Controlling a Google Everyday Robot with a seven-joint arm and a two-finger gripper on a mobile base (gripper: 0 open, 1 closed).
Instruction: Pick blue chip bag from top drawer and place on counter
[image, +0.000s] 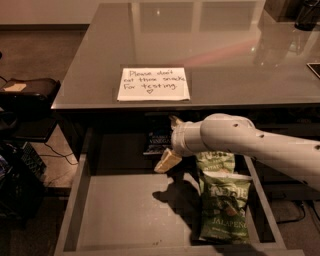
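Blue bag (159, 141) at the back of the drawer (120, 210), under the tabletop (225, 60) edge.
Gripper (171, 141) beside it, jaws spread, holding nothing. Two green bags (225, 210) lie on the right, the front one marked "JALAPENO". The note (153, 84) reads "Please don't eat these snacks".

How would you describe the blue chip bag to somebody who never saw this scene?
Look into the open top drawer under the counter. At its back, beside the gripper, lies the blue chip bag: dark navy, unlike the two light green bags further right.

Tool (169, 143) beside blue chip bag (156, 141), top drawer (120, 210)
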